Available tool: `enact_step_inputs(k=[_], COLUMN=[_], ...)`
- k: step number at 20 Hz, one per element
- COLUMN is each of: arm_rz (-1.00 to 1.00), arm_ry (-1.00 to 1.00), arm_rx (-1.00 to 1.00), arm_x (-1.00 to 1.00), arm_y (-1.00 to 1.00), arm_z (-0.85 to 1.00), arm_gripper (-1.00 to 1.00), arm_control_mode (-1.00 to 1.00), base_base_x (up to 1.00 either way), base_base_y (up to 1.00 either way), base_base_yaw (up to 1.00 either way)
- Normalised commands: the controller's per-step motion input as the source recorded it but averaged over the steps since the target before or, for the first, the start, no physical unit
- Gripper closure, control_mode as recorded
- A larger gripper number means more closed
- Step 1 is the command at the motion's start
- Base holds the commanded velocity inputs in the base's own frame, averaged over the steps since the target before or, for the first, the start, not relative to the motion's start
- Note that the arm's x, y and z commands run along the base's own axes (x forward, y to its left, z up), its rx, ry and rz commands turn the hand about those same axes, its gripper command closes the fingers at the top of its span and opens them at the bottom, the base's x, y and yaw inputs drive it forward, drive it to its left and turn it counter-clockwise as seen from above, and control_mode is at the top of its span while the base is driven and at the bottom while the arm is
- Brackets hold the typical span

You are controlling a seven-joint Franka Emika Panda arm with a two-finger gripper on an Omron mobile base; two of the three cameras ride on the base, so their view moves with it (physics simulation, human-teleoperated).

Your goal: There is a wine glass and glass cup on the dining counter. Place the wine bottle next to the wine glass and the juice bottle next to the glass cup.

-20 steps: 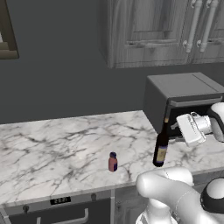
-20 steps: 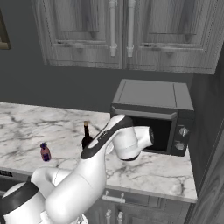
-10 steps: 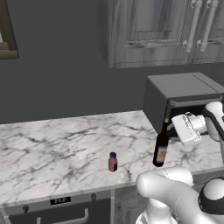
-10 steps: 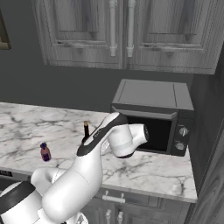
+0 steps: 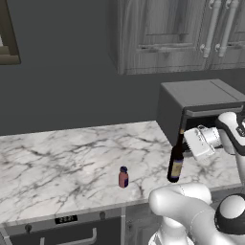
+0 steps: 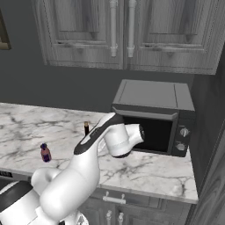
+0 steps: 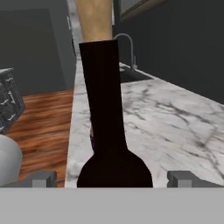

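The dark wine bottle with its tan label stands upright on the marble wall counter, just in front of the microwave. My gripper is level with its neck, open, with the neck between the spread fingertips and not touching them. The hand view has the wine bottle close up at its centre. The small reddish juice bottle stands to the left of the wine bottle, near the counter's front edge. From the right, the juice bottle and the wine bottle's top show. Wine glass, glass cup and dining counter are out of view.
A dark microwave sits right behind the wine bottle, under grey wall cabinets. A sink faucet stands farther along the counter. Wooden floor lies beyond the counter's front edge.
The hand has moved a little toward the wine bottle, bringing its fingers around the neck. Both bottles stand where they were.
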Motion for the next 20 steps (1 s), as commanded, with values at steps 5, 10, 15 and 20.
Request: enact_step_inputs(k=[5, 10, 15, 20], arm_rz=[0.04, 0.03, 0.01, 0.00], arm_ry=[0.02, 0.00, 0.03, 0.04], arm_rx=[0.00, 0.00, 0.00, 0.03], arm_x=[0.09, 0.07, 0.01, 0.00], arm_y=[0.04, 0.08, 0.18, 0.20], arm_z=[-0.06, -0.03, -0.06, -0.10], arm_gripper=[-1.00, -1.00, -1.00, -1.00], arm_control_mode=[-1.00, -1.00, -1.00, -1.00], base_base_x=[0.00, 0.00, 0.00, 0.00], base_base_y=[0.00, 0.00, 0.00, 0.00], base_base_yaw=[0.00, 0.00, 0.00, 0.00])
